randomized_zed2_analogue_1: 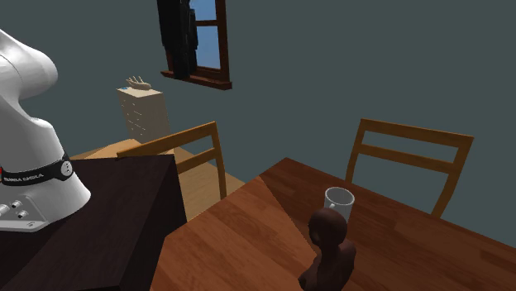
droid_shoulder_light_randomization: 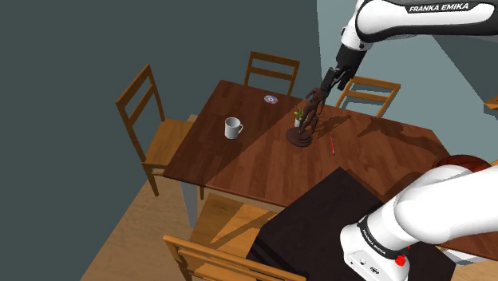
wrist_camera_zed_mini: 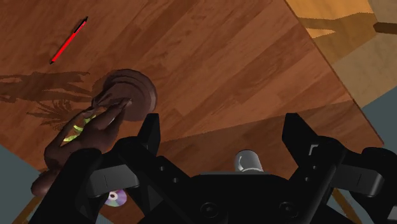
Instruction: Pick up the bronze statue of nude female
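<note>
The dark bronze statue (droid_shoulder_light_randomization: 304,122) stands upright on a round base near the middle of the wooden table (droid_shoulder_light_randomization: 239,164). My black gripper (droid_shoulder_light_randomization: 320,94) hangs just above it, slightly toward the shoulder view's right. In the wrist view the gripper (wrist_camera_zed_mini: 224,135) is open, with tabletop and the white mug showing between the fingers (wrist_camera_zed_mini: 151,132). The statue (wrist_camera_zed_mini: 89,133) lies outside one finger and is not touched; its round base (wrist_camera_zed_mini: 130,92) shows beyond. In the second exterior view, the statue's head and shoulders (randomized_zed2_analogue_1: 331,252) rise at the bottom edge.
A white mug (droid_shoulder_light_randomization: 232,128) stands on the table to the shoulder view's left of the statue. A red pen (droid_shoulder_light_randomization: 332,144) lies close to the base, and a disc (droid_shoulder_light_randomization: 271,99) lies near the far edge. Wooden chairs (droid_shoulder_light_randomization: 148,120) surround the table. The black stand (droid_shoulder_light_randomization: 315,223) abuts the near side.
</note>
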Controlling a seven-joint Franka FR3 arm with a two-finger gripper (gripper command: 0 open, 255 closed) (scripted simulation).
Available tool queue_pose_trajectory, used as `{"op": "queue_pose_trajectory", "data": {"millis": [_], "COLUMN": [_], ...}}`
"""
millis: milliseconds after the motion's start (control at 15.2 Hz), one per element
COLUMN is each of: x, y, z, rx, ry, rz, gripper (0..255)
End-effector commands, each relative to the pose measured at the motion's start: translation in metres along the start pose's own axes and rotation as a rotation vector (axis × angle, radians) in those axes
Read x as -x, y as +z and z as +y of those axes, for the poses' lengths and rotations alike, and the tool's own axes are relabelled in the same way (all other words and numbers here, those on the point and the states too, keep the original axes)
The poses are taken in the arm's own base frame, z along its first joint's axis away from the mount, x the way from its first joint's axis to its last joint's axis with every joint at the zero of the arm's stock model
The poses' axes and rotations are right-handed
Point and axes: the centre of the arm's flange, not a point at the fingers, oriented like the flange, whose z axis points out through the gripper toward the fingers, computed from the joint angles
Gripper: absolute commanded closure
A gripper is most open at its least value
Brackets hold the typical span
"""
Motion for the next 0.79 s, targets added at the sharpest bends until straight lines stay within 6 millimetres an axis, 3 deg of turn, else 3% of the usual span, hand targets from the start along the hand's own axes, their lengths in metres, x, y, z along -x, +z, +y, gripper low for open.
{"op": "queue_pose_trajectory", "data": {"millis": [0,726], "x": [-0.014,-0.092], "y": [0.011,0.056], "z": [0.023,0.138], "rx": [0.001,-0.003], "ry": [-0.001,-0.001], "rz": [-0.001,-0.009], "gripper": [0,0]}}
